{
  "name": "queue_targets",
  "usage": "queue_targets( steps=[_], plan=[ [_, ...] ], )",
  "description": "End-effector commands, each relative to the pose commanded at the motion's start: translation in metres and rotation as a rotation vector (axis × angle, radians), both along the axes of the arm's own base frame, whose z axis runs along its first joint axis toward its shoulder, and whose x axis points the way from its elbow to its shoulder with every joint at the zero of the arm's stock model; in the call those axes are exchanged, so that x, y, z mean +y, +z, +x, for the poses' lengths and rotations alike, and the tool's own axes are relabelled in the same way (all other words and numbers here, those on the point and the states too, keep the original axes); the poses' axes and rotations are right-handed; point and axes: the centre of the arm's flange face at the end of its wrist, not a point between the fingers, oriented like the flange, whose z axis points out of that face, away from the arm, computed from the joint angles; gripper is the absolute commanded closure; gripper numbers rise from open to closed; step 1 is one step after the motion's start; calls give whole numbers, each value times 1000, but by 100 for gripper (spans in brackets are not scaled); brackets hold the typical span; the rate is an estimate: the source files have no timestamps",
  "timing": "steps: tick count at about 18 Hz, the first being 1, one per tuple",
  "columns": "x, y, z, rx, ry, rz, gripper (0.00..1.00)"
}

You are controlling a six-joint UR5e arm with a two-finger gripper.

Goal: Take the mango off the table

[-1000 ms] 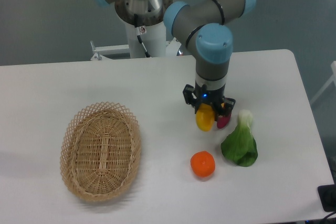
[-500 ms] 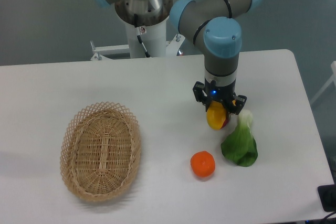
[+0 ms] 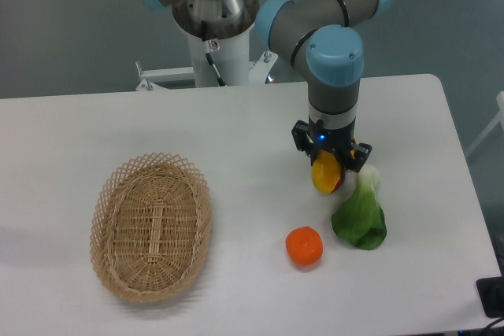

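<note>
So the gripper (image 3: 331, 169) is clamped on the mango (image 3: 324, 177), toward the table's (image 3: 236, 139) right edge, just beside the bok choy (image 3: 361, 216). It's off the surface. I'd keep lifting straight up, slowly, so it doesn't slip or bump the greens. Count: one mango, one orange (image 3: 304, 246), one bok choy, one basket (image 3: 151, 226), one red-and-yellow thing partly hidden behind the gripper.

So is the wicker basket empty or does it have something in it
Empty. The basket shows only bare woven bottom; the mango is at the gripper, the orange on the table.
</note>
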Motion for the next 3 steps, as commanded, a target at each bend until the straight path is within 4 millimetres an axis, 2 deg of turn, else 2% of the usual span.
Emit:
queue_targets(
  steps=[3],
  plan=[
    [-2, -1, -1, 4, 3, -8, 55]
  ],
)
